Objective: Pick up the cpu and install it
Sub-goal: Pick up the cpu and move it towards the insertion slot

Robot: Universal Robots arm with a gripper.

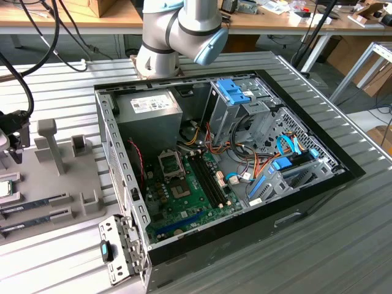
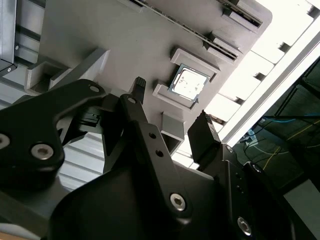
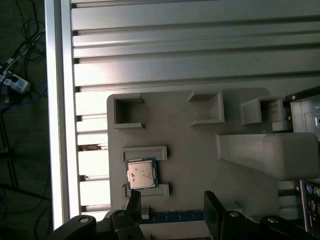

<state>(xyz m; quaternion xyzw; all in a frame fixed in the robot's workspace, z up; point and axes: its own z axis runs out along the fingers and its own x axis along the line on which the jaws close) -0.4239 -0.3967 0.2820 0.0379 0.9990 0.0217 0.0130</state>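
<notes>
Exterior view shows a ribbed metal table point(image 1: 343, 239) carrying an open computer case point(image 1: 245, 240) and, toward the exterior view's left, a grey tray point(image 1: 64, 184). Wooden desks point(image 1: 61, 15) and loose cables fill the room behind. In both wrist views the cpu point(image 3: 141, 174) point(image 2: 189, 82) lies flat in its tray pocket. The gripper point(image 3: 172, 197) point(image 2: 172, 102) hangs over the tray near it, fingers spread apart and empty.

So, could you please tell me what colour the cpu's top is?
Silver-grey metal, with a thin greenish rim; the first wrist view shows the cpu best.
</notes>
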